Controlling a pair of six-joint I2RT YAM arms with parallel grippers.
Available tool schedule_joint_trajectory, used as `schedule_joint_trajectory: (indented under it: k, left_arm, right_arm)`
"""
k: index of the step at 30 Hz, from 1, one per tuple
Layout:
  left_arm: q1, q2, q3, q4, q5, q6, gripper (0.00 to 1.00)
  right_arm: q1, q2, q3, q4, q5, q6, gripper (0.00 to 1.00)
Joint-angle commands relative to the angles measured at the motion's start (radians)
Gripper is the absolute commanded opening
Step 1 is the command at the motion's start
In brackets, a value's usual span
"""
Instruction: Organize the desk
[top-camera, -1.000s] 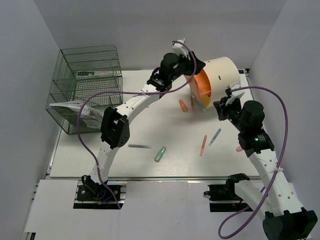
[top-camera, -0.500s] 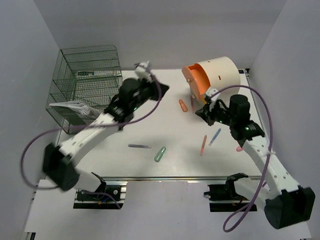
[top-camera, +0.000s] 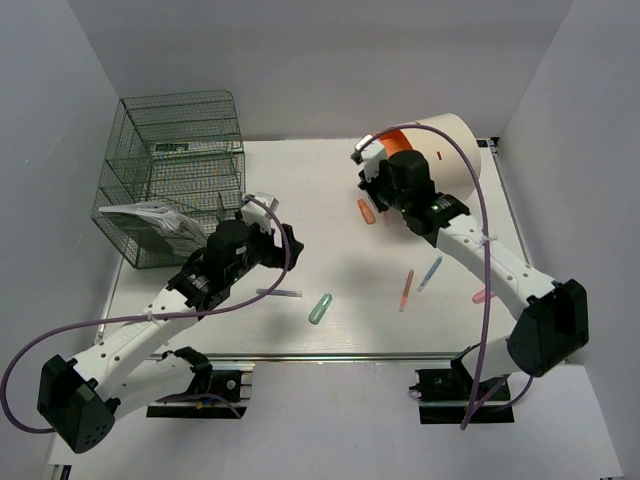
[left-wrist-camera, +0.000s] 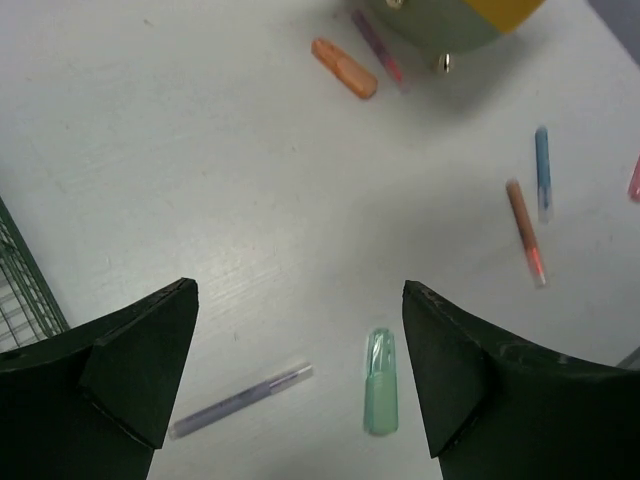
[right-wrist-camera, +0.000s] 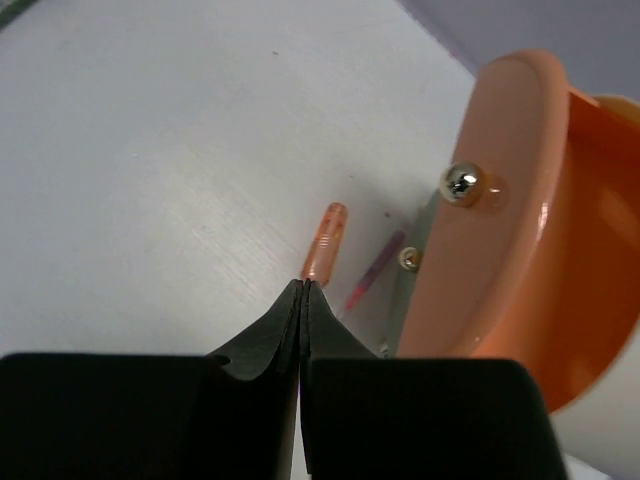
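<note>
The white desk (top-camera: 320, 185) holds scattered pens. My left gripper (top-camera: 287, 248) is open and empty, hovering above a purple pen (left-wrist-camera: 240, 402) and a green marker (left-wrist-camera: 380, 395), which both also show in the top view: the purple pen (top-camera: 278, 292) and the green marker (top-camera: 320, 308). My right gripper (right-wrist-camera: 303, 285) is shut on nothing, its tip high above the desk near an orange marker (right-wrist-camera: 325, 240). In the top view the right gripper (top-camera: 378, 197) is beside that orange marker (top-camera: 366, 210).
A cream cylinder with an orange face (top-camera: 440, 150) lies at the back right, a pink-purple pen (right-wrist-camera: 372, 272) under its face. An orange pen (top-camera: 406, 290), a blue pen (top-camera: 430, 273) and a pink item (top-camera: 480, 296) lie right of centre. A green wire rack (top-camera: 175, 170) stands at the back left.
My left arm swung from the cylinder at the back to the left front and now hangs over the purple pen. My right arm moved back and left to the cylinder's orange face.
</note>
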Motion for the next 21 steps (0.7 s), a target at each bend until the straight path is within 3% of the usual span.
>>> schedule_joint_trajectory:
  k: [1, 11, 21]
  left_arm:
    - [0.002, -0.053, -0.035, 0.002, 0.063, 0.057, 0.93]
    - [-0.007, -0.080, -0.019, -0.083, 0.047, 0.079, 0.95]
    - [-0.007, -0.102, -0.018, -0.093, 0.019, 0.081, 0.96]
  right_arm:
    - [0.030, 0.053, 0.092, 0.019, 0.254, 0.013, 0.00]
    - [0.067, 0.125, 0.088, 0.134, 0.555, -0.065, 0.00]
    - [0.053, 0.184, 0.126, 0.189, 0.642, -0.138, 0.00]
